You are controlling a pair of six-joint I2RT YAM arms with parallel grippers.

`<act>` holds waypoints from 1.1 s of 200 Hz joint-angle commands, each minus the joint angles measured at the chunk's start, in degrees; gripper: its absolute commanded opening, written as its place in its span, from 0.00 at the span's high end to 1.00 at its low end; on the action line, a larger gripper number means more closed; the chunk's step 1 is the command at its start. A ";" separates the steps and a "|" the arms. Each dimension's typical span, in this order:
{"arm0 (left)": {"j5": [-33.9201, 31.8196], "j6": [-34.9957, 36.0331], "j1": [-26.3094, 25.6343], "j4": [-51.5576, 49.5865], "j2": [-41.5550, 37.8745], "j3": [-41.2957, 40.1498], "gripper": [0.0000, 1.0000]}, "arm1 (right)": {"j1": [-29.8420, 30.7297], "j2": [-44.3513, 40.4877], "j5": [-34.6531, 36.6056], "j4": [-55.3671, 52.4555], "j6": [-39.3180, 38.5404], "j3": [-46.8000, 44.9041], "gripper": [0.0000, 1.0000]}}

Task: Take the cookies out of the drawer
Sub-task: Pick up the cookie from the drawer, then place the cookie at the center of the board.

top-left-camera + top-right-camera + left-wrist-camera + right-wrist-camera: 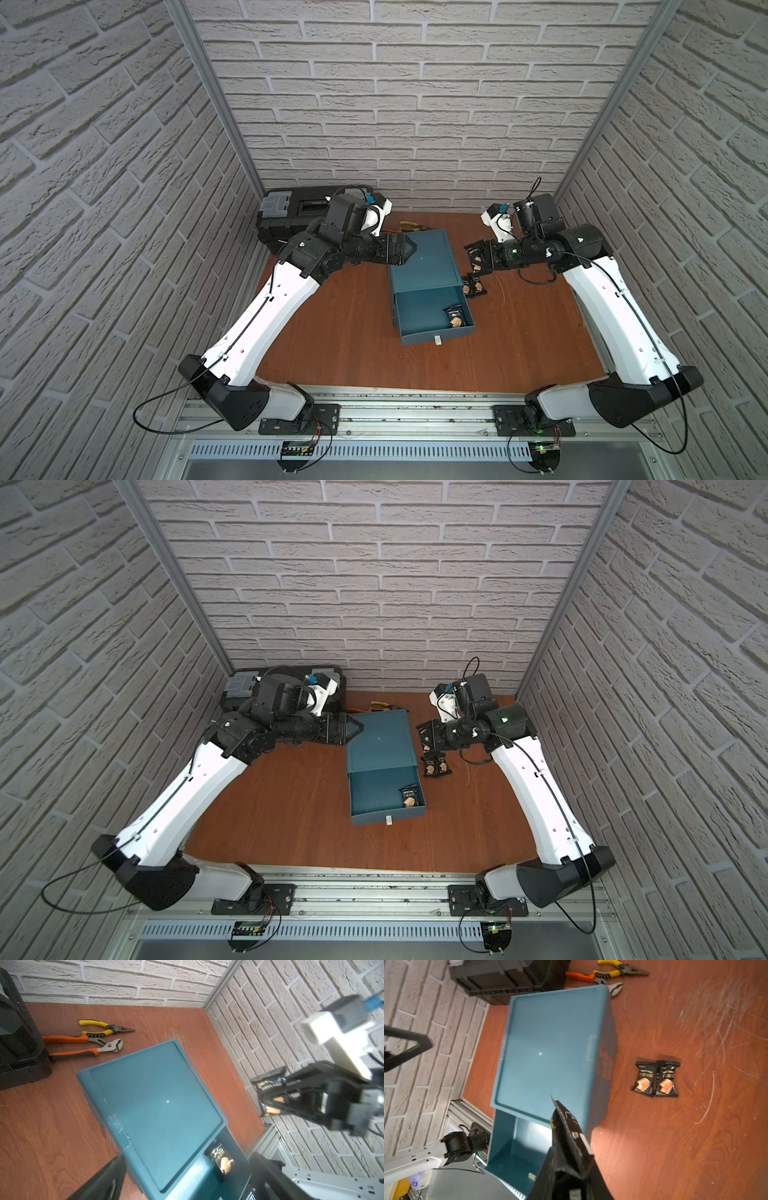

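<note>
Brick-walled booth, wooden desk (519,340): right hand (478,259) clenched on black cookie packet (475,254) beside teal drawer box (424,266), heading w/ two (655,1079) already out; one (455,316) left in drawer; left hand (405,251) released, idle.

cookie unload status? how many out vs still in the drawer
Done: two black cookie packets lie on the table beside the blue drawer unit. In hand: the right end effector is shut on a third black packet, held above the table. Left: one packet visible in the open drawer. The left end effector holds nothing.
</note>
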 commanded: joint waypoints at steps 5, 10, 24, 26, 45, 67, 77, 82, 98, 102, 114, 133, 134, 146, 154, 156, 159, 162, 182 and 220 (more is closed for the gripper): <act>0.32 -0.69 -2.52 -0.23 1.19 -0.69 0.01 | -7.58 3.15 -4.85 4.98 -10.72 -5.33 0.91; 0.05 -0.76 -2.78 -0.38 1.32 -1.10 0.01 | -8.95 3.89 -4.70 5.97 -11.72 -6.26 0.92; -0.86 -1.07 -3.20 -0.40 1.53 -2.18 0.02 | -12.88 6.48 -5.40 9.18 -14.14 -8.73 0.92; -1.00 -1.07 -3.28 -0.46 1.56 -2.29 0.02 | -13.56 6.97 -5.70 9.36 -14.49 -9.00 0.93; -2.72 -1.53 -3.25 -0.42 1.84 -2.33 0.02 | -17.91 11.06 -6.63 12.81 -16.79 -11.20 0.93; -4.06 -1.78 -3.28 -0.29 2.75 -1.06 0.01 | -21.95 15.88 -6.55 16.60 -18.18 -12.99 0.92; -3.94 -1.75 -3.26 -0.34 3.66 -0.19 0.01 | -23.44 17.98 -6.92 17.80 -18.22 -13.17 0.91; -3.87 -1.87 -3.26 -0.38 4.10 0.25 0.01 | -24.04 18.87 -6.94 18.35 -18.28 -13.29 0.90; -3.93 -2.63 -3.31 -0.09 5.25 1.33 0.01 | -24.48 21.29 -4.30 19.75 -19.47 -13.75 0.88; -3.94 -2.85 -3.32 0.13 5.41 1.44 0.01 | -24.47 21.88 -3.42 20.08 -19.57 -13.98 0.88; -3.89 -3.18 -3.30 0.75 5.99 1.69 0.01 | -24.48 23.58 -2.55 21.11 -19.39 -14.41 0.86; -3.89 -3.18 -3.35 0.69 6.87 2.28 0.02 | -24.51 25.69 -1.74 23.74 -18.42 -15.92 0.84; -3.94 -3.18 -3.34 0.68 6.88 2.37 0.02 | -24.47 25.76 -1.72 23.89 -18.34 -15.98 0.84; -4.06 -3.01 -3.33 0.63 7.20 2.48 0.02 | -24.47 26.89 -1.78 25.15 -17.74 -16.68 0.83; -4.13 -2.92 -3.37 0.67 7.32 2.40 0.02 | -24.42 27.53 -2.60 25.88 -17.26 -17.07 0.83; -4.23 -2.92 -3.41 0.60 7.33 2.33 0.02 | -24.34 27.70 -2.76 26.15 -17.12 -17.24 0.83; -4.23 -2.94 -3.36 0.68 7.33 2.20 0.01 | -24.27 27.87 -3.04 26.41 -16.98 -17.45 0.82; -4.22 -2.97 -3.40 0.70 7.32 2.05 0.01 | -24.25 28.00 -3.22 26.88 -16.80 -17.66 0.82; -4.22 -3.18 -3.59 0.58 7.33 0.75 0.02 | -23.31 29.24 -2.57 28.06 -16.36 -18.16 0.79; -4.97 -3.26 -3.60 0.23 6.85 -0.01 0.01 | -21.27 33.60 -1.18 28.24 -16.42 -18.14 0.74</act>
